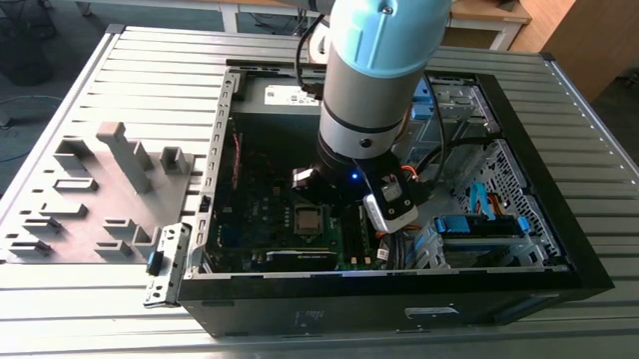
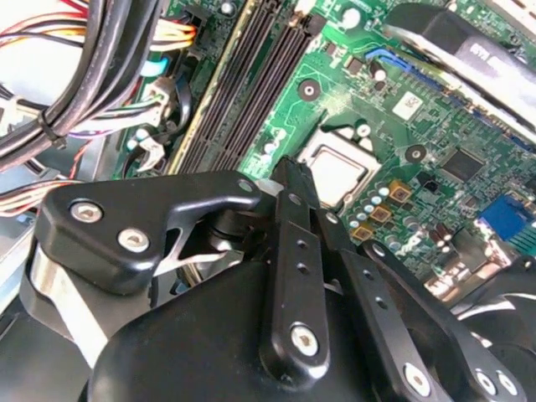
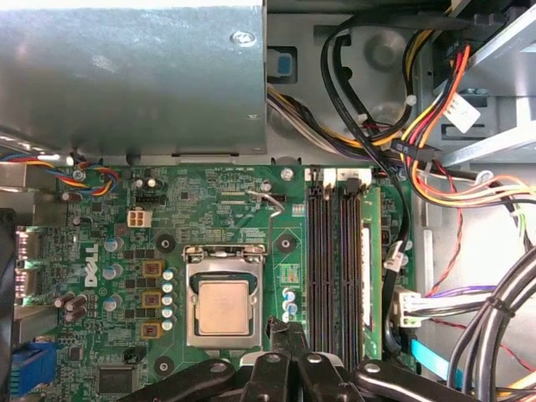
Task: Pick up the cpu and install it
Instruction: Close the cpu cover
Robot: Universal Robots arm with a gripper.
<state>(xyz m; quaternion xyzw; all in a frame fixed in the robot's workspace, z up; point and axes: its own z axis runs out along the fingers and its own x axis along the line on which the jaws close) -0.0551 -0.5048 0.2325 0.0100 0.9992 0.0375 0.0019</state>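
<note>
The gripper [image 3: 285,325], fingers together and empty, hangs just beside the socket [image 3: 224,255]. The cpu [image 3: 224,308] lies flat in that socket, with memory slots [image 3: 339,260] alongside. A sideways drift could, I'd judge, knock the chip askew and bend pins.

I count: one cpu [image 3: 224,307] just ahead of my one gripper [image 3: 285,328]; three amber square components [image 3: 152,268] beside it; one motherboard [image 3: 218,209]; one grey box [image 3: 126,75] beyond; one computer case [image 1: 559,224].
</note>
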